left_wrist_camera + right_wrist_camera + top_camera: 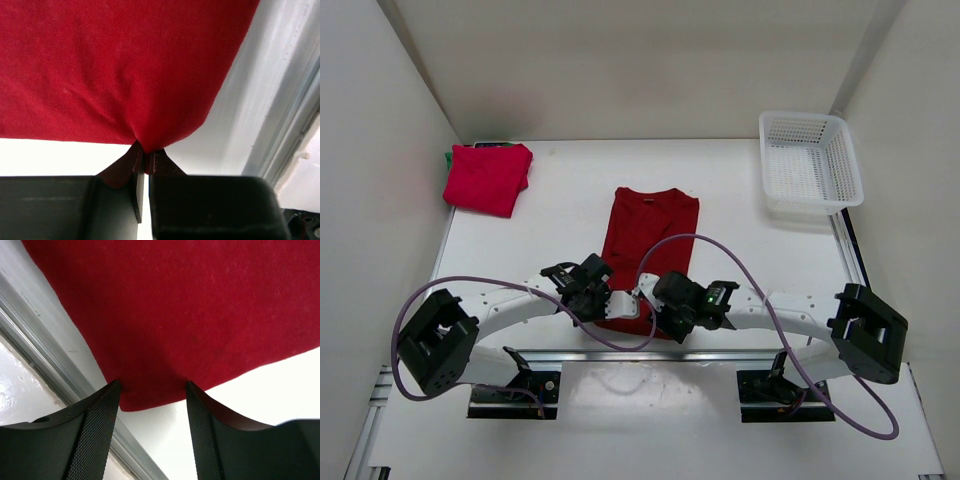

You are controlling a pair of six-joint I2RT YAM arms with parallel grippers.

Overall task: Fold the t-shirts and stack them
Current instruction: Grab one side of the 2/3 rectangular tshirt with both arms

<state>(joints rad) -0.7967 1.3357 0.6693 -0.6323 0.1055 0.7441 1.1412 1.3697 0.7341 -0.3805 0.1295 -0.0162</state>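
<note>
A red t-shirt [110, 70] fills the frame from 9 through 12 to 2 o'clock. The left gripper [145, 162], at 6 o'clock, has its jaws pinched tight on a puckered fold of the hem. White table [235, 135] shows at 4 o'clock, with a grey rail [295, 130] just beyond it.

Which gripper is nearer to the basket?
Right. The right gripper, open at the flat shirt's near right corner, is left of the basket and closer to the bases; the left gripper, pinching the near left corner, is farther left.
</note>
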